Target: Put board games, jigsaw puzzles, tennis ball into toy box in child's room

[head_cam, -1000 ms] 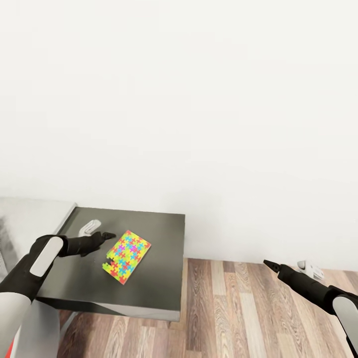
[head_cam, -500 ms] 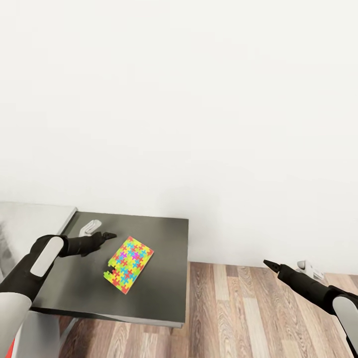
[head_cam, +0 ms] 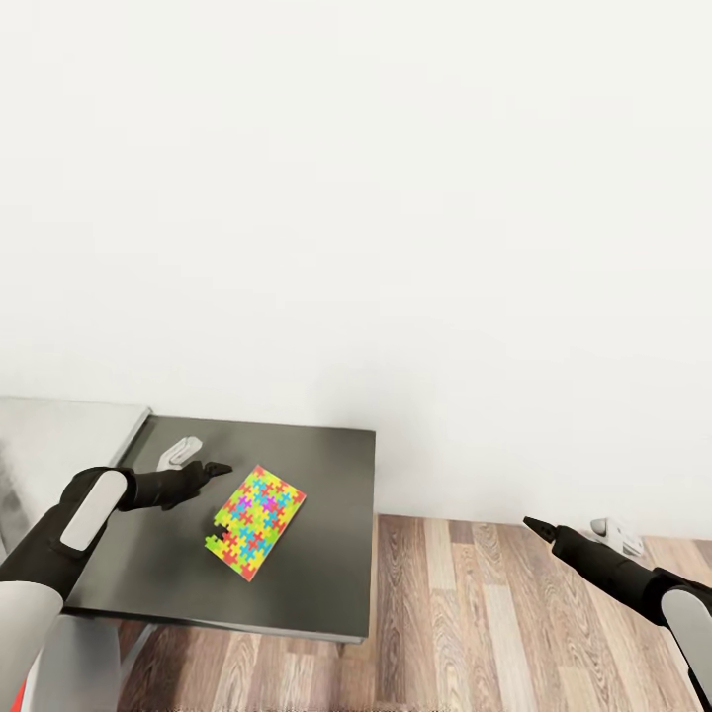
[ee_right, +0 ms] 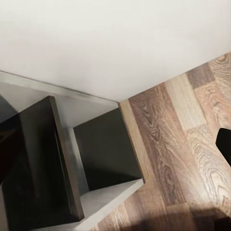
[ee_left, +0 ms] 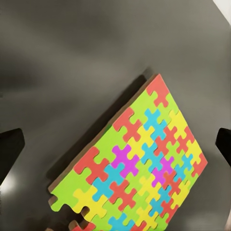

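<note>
A jigsaw puzzle [head_cam: 255, 521] of bright red, yellow, green, blue and pink pieces lies flat on the dark grey section of the table [head_cam: 316, 564]. My left gripper [head_cam: 214, 469] hovers just left of the puzzle's far corner. In the left wrist view the puzzle [ee_left: 139, 168] lies below the left gripper [ee_left: 115, 149], whose open dark fingertips [ee_left: 9, 154] stand far apart at the picture's edges. My right gripper [head_cam: 534, 525] hangs over the wood floor, well right of the table, open and holding nothing. The toy box is out of view.
The table's pale grey top [head_cam: 59, 435] adjoins the dark section on the left. A white wall [head_cam: 396, 247] stands right behind the table. Wood-plank floor [head_cam: 475, 623] spreads to the right of the table's edge. The right wrist view looks at the table's dark end [ee_right: 43, 163] and floor [ee_right: 173, 139].
The whole picture has shifted a little, so the table and puzzle sit slightly further right: the camera moved. Both arms keep their pose.
</note>
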Controlling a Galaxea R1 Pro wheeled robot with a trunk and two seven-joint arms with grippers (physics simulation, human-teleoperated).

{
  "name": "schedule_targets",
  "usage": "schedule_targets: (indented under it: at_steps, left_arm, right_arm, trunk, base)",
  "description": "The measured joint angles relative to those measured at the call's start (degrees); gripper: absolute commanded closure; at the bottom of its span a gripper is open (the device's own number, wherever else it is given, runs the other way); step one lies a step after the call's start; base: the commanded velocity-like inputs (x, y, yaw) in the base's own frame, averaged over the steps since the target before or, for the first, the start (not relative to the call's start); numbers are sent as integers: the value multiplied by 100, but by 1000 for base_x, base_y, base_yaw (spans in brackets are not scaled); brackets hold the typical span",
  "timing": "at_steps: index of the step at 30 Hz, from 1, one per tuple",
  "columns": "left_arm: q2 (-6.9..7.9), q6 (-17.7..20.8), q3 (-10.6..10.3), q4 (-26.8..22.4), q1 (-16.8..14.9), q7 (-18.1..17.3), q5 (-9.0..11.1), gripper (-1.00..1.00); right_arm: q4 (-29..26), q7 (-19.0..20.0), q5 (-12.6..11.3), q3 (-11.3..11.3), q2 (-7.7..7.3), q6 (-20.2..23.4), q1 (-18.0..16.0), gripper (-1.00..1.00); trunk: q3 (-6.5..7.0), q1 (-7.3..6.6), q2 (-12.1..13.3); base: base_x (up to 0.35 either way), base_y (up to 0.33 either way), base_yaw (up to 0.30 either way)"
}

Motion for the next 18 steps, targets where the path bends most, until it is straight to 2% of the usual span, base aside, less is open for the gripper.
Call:
schedule_targets:
  at_steps: [18]
  left_arm:
    - [-8, -2, -9, 0, 0, 0, -2, -100]
  right_arm:
    - [4, 0, 2, -2, -1, 0, 0, -100]
  trunk:
    - [-168, 0, 0]
  base:
    - [0, 0, 0]
